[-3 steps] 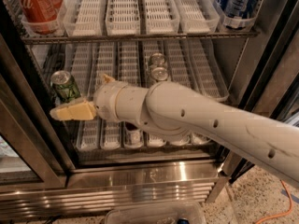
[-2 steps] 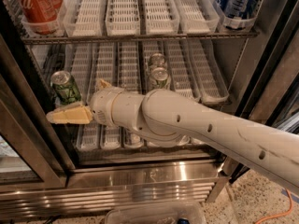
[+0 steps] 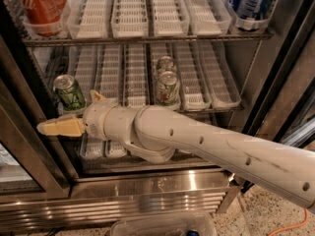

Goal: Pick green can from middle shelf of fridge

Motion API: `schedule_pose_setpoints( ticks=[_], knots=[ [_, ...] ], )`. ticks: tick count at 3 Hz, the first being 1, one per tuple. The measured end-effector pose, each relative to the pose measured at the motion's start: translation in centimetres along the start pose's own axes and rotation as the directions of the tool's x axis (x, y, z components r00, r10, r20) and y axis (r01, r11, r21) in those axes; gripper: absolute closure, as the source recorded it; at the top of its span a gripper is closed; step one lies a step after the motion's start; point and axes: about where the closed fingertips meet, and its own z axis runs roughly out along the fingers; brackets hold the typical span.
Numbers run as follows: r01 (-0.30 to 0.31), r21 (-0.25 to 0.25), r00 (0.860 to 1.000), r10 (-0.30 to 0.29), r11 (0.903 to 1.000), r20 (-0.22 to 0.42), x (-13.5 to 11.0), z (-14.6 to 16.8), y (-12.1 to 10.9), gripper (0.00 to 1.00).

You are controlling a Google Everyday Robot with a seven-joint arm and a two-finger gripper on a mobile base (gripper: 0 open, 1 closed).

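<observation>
1. Floor (image 3: 273,208): pale, speckled, stone-like surface, seen only at the lower right.
2. Cable (image 3: 295,226): orange, lying on the floor near the lower right corner.
3. Plastic tub (image 3: 162,224): clear, at the bottom edge, just in front of the steel base.
4. Fridge (image 3: 147,195): the one piece of furniture, filling most of the view; its ridged steel base shows bright streaks of reflected light.
5. Door frame (image 3: 290,73): dark, slanting down the right side.
6. Gripper (image 3: 78,113): before the fridge's left side, fingers spread apart.
</observation>
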Motion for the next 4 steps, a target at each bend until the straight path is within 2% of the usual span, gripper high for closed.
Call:
schedule_pose_setpoints(
  ticks=[1, 2, 3, 4],
  knots=[
    [0.001, -0.010, 1.000, -0.001, 0.9999, 0.030, 0.6, 2.8, -0.3, 0.00],
    [0.014, 0.002, 0.999, -0.014, 0.9999, 0.031, 0.6, 2.9, -1.0, 0.00],
    [0.018, 0.049, 1.000, -0.019, 0.9987, 0.019, 0.6, 2.5, -2.5, 0.18],
    [0.024, 0.092, 1.000, -0.025, 0.9955, 0.012, 0.5, 2.2, -3.8, 0.24]
  ],
)
